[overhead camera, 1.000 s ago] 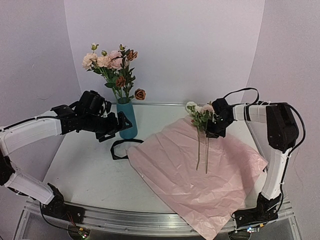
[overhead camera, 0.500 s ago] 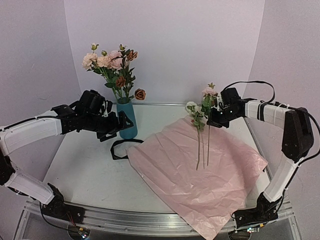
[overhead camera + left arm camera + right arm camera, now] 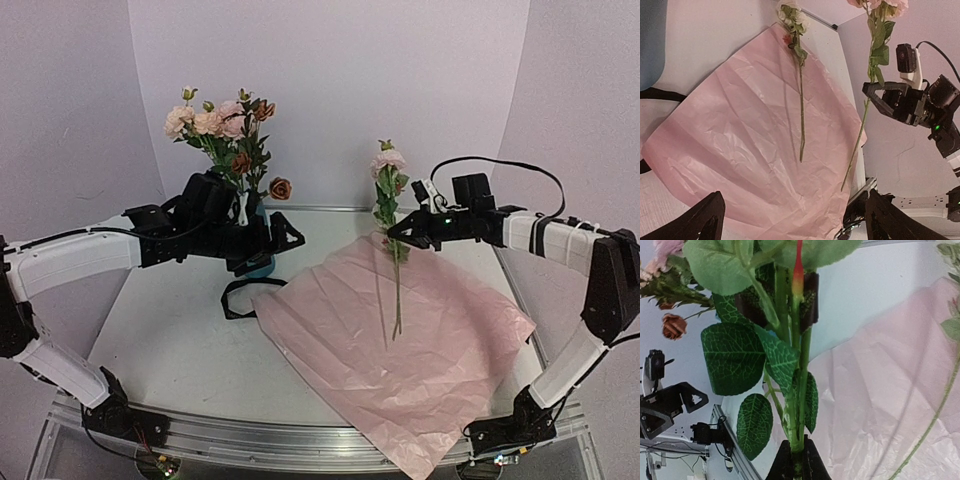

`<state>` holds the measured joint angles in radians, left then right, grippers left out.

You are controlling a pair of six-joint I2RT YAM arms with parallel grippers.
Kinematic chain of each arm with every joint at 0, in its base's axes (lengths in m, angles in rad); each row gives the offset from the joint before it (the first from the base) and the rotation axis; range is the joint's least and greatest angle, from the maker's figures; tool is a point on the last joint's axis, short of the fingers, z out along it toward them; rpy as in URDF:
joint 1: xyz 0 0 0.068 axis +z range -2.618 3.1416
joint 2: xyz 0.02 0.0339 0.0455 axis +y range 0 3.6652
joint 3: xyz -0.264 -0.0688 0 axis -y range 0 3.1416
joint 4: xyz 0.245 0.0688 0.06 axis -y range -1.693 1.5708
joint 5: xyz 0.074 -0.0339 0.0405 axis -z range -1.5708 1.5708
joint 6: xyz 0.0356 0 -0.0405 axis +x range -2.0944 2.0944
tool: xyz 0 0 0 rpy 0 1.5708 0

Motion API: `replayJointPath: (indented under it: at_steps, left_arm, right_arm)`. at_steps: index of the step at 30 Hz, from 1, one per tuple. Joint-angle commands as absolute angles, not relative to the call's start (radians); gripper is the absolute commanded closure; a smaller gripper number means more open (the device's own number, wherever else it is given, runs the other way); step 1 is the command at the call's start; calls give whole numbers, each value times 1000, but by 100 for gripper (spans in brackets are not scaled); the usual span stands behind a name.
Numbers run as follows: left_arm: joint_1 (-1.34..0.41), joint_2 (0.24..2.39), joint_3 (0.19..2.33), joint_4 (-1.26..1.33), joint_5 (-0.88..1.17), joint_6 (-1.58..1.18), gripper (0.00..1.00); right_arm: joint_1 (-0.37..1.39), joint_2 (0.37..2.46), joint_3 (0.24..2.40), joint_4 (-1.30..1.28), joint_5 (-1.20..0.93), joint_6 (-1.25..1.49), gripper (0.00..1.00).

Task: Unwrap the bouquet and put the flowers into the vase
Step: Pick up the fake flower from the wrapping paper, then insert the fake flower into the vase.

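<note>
The teal vase [image 3: 263, 266] stands at the back left with several flowers [image 3: 222, 124] in it, and my left arm hides most of it. My left gripper [image 3: 274, 250] hovers open just in front of the vase, nothing between its fingers [image 3: 704, 220]. My right gripper [image 3: 396, 232] is shut on the stem [image 3: 797, 405] of a pink rose [image 3: 388, 160], held upright above the pink wrapping paper [image 3: 400, 350]. Its stem end hangs just over the sheet. A cream flower [image 3: 801, 90] lies on the paper [image 3: 740, 140]. The bouquet is unwrapped.
A black ribbon [image 3: 236, 296] lies on the table between the vase and the paper's left edge. The paper overhangs the table's front rail [image 3: 300, 435]. White walls close in on the back and both sides.
My right gripper has lifted the pink rose off the paper and carried it up and leftward, now upright. My left arm has swung right, in front of the vase.
</note>
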<state>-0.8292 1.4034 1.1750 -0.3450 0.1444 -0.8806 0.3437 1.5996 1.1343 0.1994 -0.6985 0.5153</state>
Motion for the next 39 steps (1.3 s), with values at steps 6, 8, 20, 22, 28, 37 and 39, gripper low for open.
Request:
replayJointPath:
  at_steps: [6, 8, 20, 22, 28, 37, 39]
  left_arm:
    - [-854, 1481, 1300, -170, 202, -913, 3]
    - [-860, 1499, 1311, -143, 213, -917, 5]
    - [-884, 1580, 1350, -8, 247, -942, 29]
    - [-886, 1595, 1361, -5, 255, -944, 32]
    - [-892, 1651, 1407, 40, 299, -947, 40]
    - [-894, 1701, 1438, 44, 339, -957, 49]
    - [-893, 1707, 1440, 44, 347, -961, 50]
  right_arm:
    - [525, 1513, 1090, 316, -799, 616, 100]
    - [548, 1508, 1086, 338, -802, 636, 100]
    - [594, 1512, 1110, 362, -864, 651, 100]
    - [597, 1512, 1112, 363, -868, 652, 100]
    - [603, 1513, 1114, 368, -880, 650, 100]
    - [605, 1508, 1112, 370, -883, 649, 100]
    - [605, 1511, 1113, 370, -882, 649, 100]
